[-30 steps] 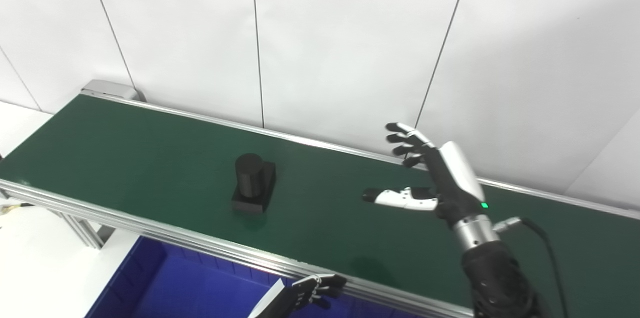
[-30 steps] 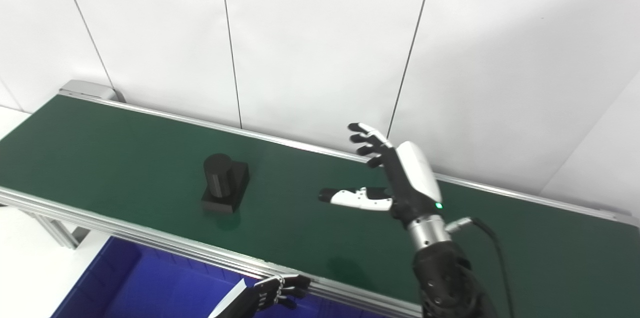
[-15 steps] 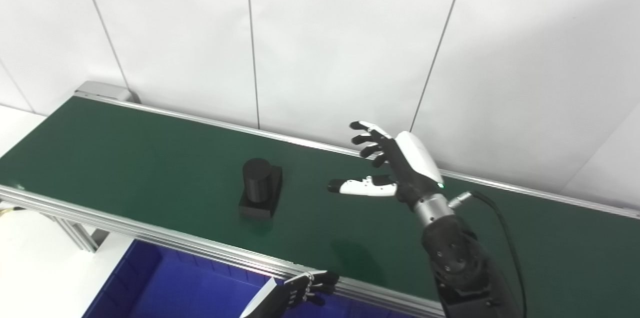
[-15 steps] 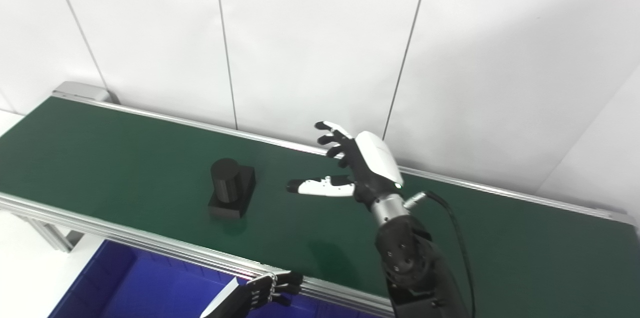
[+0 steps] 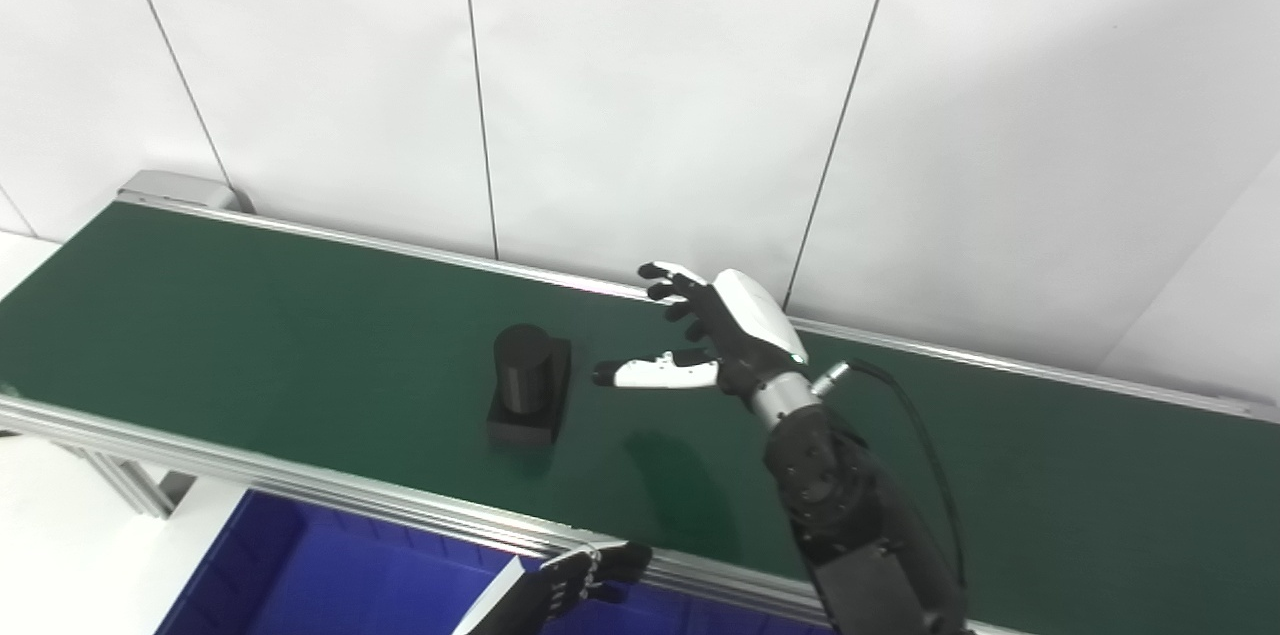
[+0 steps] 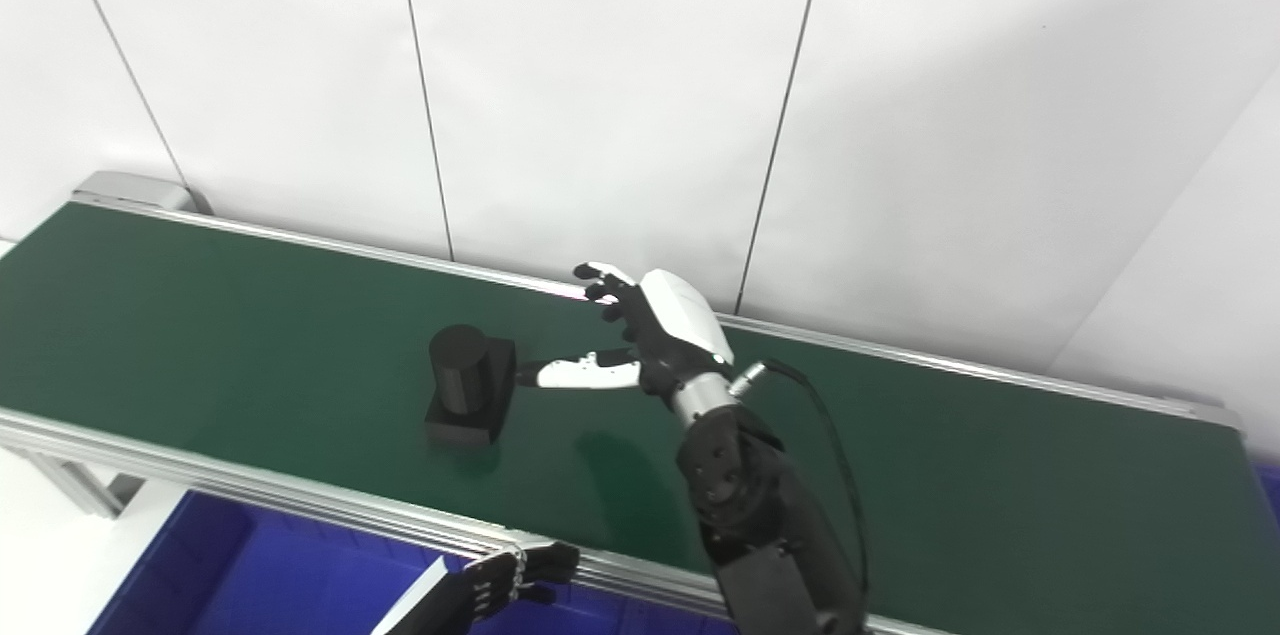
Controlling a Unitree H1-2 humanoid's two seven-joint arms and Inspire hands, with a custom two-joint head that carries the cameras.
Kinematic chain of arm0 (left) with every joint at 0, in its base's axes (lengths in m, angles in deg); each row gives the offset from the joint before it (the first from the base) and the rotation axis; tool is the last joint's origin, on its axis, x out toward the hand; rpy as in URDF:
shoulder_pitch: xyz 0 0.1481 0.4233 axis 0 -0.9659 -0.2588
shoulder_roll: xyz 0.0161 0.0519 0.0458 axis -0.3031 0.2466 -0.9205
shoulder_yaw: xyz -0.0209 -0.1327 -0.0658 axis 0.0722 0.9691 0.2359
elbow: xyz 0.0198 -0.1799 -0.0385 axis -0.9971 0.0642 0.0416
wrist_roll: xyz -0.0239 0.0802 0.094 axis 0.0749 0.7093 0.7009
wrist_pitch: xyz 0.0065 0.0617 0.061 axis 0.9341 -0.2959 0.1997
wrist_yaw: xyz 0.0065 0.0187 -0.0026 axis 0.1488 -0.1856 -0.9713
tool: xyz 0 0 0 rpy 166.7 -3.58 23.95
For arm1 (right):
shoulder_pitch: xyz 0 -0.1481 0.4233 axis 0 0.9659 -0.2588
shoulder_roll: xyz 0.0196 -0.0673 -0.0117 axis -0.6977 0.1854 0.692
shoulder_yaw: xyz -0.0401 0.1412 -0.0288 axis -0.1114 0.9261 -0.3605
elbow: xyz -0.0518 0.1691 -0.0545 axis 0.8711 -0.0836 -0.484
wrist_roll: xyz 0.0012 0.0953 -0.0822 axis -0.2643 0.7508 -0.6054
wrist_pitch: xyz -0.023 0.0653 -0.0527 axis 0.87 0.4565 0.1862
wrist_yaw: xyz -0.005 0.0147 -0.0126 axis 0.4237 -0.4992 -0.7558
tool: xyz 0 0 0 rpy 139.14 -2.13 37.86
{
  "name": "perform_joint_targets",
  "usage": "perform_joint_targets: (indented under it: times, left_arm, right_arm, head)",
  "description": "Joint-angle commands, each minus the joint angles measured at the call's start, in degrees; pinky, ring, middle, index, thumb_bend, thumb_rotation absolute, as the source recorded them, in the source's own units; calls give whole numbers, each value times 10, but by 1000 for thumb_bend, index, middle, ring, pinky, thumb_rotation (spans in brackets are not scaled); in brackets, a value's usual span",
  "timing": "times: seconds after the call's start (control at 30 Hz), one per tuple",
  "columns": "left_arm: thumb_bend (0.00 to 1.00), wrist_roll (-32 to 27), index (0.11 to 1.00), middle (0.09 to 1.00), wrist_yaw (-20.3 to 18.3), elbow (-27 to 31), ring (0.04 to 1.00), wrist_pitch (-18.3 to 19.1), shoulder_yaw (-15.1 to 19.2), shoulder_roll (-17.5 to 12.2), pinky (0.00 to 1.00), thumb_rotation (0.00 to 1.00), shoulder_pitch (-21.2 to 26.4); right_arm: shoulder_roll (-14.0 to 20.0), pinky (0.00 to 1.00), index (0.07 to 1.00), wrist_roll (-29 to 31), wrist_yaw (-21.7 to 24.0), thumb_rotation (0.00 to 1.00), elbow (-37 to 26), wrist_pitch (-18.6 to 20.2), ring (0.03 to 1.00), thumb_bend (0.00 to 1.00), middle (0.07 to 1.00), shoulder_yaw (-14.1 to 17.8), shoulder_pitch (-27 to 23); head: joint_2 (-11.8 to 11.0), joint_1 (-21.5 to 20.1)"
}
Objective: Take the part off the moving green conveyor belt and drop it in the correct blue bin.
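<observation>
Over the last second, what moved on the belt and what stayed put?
The right hand reached leftward over the green belt, closing on the black part; open, not touching. The left hand stayed low by the blue bin. The camera panned too.

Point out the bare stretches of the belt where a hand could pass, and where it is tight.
The belt is bare from its left end to the part, and again right of the right hand to the far right. It is tight only between the part and that open hand. The left hand sits low over the bin.
</observation>
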Motion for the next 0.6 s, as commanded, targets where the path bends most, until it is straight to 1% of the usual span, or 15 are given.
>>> perform_joint_targets:
  times: [0.0, 0.1, 0.23, 0.33, 0.37, 0.5, 0.57]
  left_arm:
    - [872, -9, 795, 831, -6, 19, 818, -19, 6, -7, 789, 35, 3]
    - [873, -10, 791, 826, -12, 19, 816, -19, 9, -5, 793, 25, 3]
    - [877, -12, 787, 826, -19, 19, 822, -20, 13, -4, 798, 21, 3]
    - [882, -16, 782, 827, -23, 20, 821, -20, 16, -1, 801, 17, 2]
    - [885, -18, 779, 825, -24, 20, 819, -20, 16, 0, 802, 18, 2]
    - [889, -15, 781, 829, -28, 22, 820, -20, 18, 1, 802, 35, 2]
    - [892, -13, 783, 830, -28, 22, 819, -20, 18, 2, 799, 41, 2]
  right_arm:
    - [-22, 657, 869, 0, -17, 570, 14, -2, 763, 942, 821, -4, -40]
    - [-30, 666, 881, -2, -15, 560, 37, 3, 784, 941, 841, -9, -51]
    - [-38, 680, 881, -12, -13, 542, 68, 7, 805, 923, 868, -27, -67]
    - [-44, 696, 862, -19, -32, 524, 105, -11, 799, 930, 857, -41, -75]
    - [-46, 728, 870, -22, -37, 523, 115, -14, 815, 931, 868, -46, -78]
    - [-48, 772, 881, -29, -50, 508, 132, -17, 840, 920, 881, -61, -79]
    - [-50, 772, 878, -34, -62, 494, 143, -23, 836, 914, 878, -70, -76]
  head:
    - [1, -3]
    - [1, -7]
    - [2, -12]
    - [5, -12]
    - [5, -11]
    - [7, -7]
    - [8, -5]
